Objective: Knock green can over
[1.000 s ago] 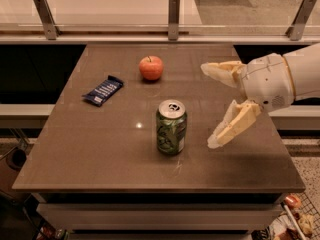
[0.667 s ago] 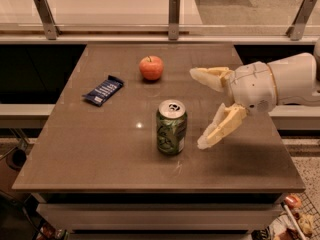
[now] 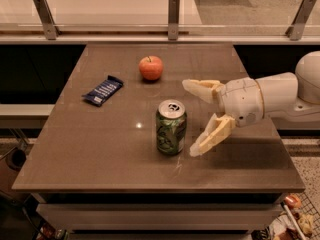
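Brown and faintly glossy, the counter (image 3: pixel 100 154) fills most of the view. A low glass barrier on metal posts (image 3: pixel 173 16) runs behind its far edge, with a pale floor beyond.

A white arm (image 3: pixel 280 96) reaches in over the counter's right-hand edge and ends in the gripper (image 3: pixel 190 119), which hangs above the surface. Its two cream-coloured fingers (image 3: pixel 212 134) are spread wide apart and hold nothing. One points out level on the far side. The other slants down on the near side, its tip well above the counter top.

The green can (image 3: pixel 171 127) stands upright just in front of the fingertips, roughly level with the gap between them. Its silver top and pull tab face up, and pale markings show on its green side. The near finger's tip is beside the can, above the level of its base, but whether the two touch cannot be told. The far finger's tip is clear of the can, a little behind its rim.

Beyond the far finger, towards the barrier, a red-orange apple (image 3: pixel 150 67) rests on the counter, apart from both the fingers and the can. A dark blue snack bar (image 3: pixel 103 91) lies flat on the other side of the can from the fingers, well apart from them.
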Controlling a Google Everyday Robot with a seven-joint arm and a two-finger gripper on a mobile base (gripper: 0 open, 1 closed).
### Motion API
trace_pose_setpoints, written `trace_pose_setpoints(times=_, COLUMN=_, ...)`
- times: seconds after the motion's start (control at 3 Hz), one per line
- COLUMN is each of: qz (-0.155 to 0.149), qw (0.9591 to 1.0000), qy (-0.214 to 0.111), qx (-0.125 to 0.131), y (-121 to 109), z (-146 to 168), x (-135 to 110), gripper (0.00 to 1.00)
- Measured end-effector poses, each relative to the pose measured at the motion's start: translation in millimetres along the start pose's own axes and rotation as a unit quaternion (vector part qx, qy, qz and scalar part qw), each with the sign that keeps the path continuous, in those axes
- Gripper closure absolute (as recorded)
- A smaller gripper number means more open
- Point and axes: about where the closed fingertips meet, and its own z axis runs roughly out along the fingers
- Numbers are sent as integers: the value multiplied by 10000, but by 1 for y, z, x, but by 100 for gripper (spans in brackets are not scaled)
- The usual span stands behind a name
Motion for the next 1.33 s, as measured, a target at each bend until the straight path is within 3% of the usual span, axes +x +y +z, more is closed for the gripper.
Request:
trace_pose_setpoints(times=0.67, qz=150, qw=9997, qy=-175, qx=-102, y=13, z=12, x=12, gripper=0)
trace_pose_setpoints(times=1.0, qz=137, qw=9997, qy=-173, qx=-119, y=14, z=13, x=11, gripper=17)
trace_pose_setpoints(times=1.33, qz=126, qw=9997, qy=-173, qx=-137, y=14, z=15, x=9, gripper=41)
